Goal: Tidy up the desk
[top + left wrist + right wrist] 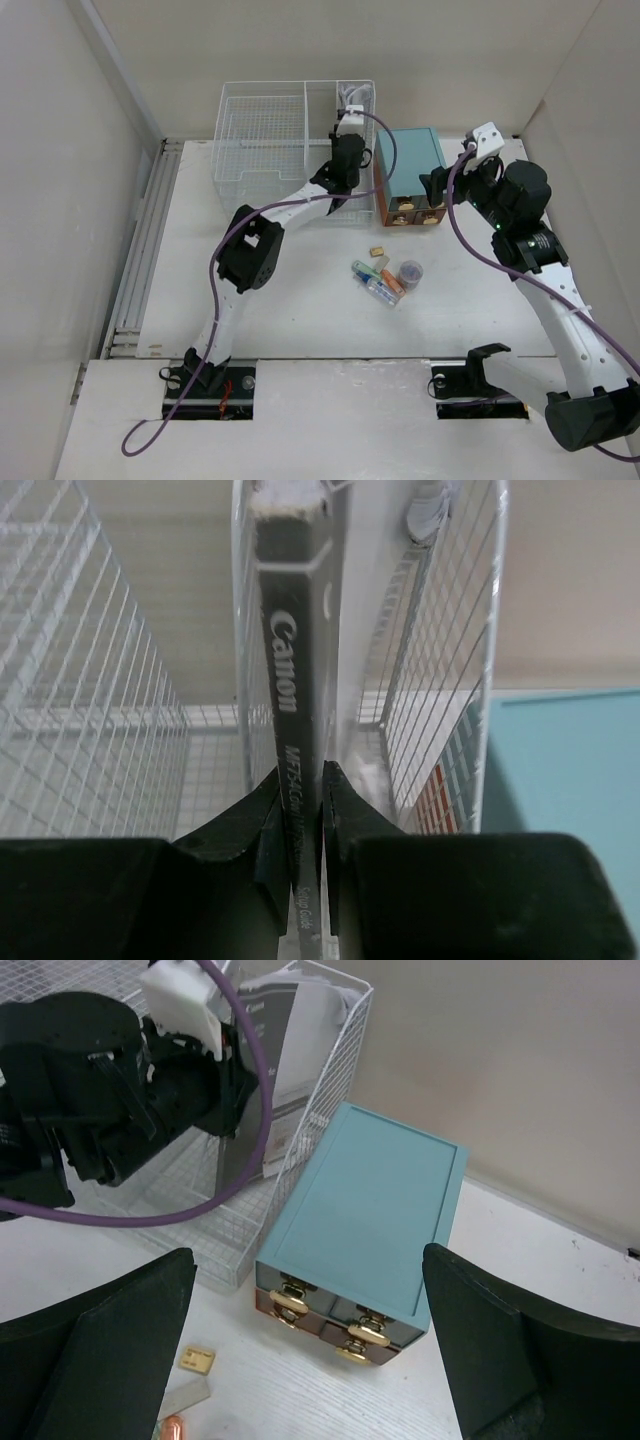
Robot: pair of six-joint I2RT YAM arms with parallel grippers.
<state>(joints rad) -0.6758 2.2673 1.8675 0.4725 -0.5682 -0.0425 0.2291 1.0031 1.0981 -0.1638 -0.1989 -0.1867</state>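
The desk [300, 310] is a white tabletop. My left gripper [300, 790] is shut on a thin dark Canon setup guide booklet [292, 680], held edge-on and upright inside the narrow right compartment of the white wire basket [100, 680]. From above, this gripper [348, 150] reaches over the basket [262, 140]. My right gripper [310, 1260] is open and empty, hovering above the front of the teal drawer box [370, 1200]. The booklet [275, 1050] also shows in the right wrist view, in the basket beside the box.
A small pile of loose items [385, 278], with pens, batteries and a round cap, lies on the desk in front of the drawer box [412, 165]. A tan chip [197, 1361] lies near it. A ribbed rail [145, 250] runs along the left edge. White walls enclose the desk.
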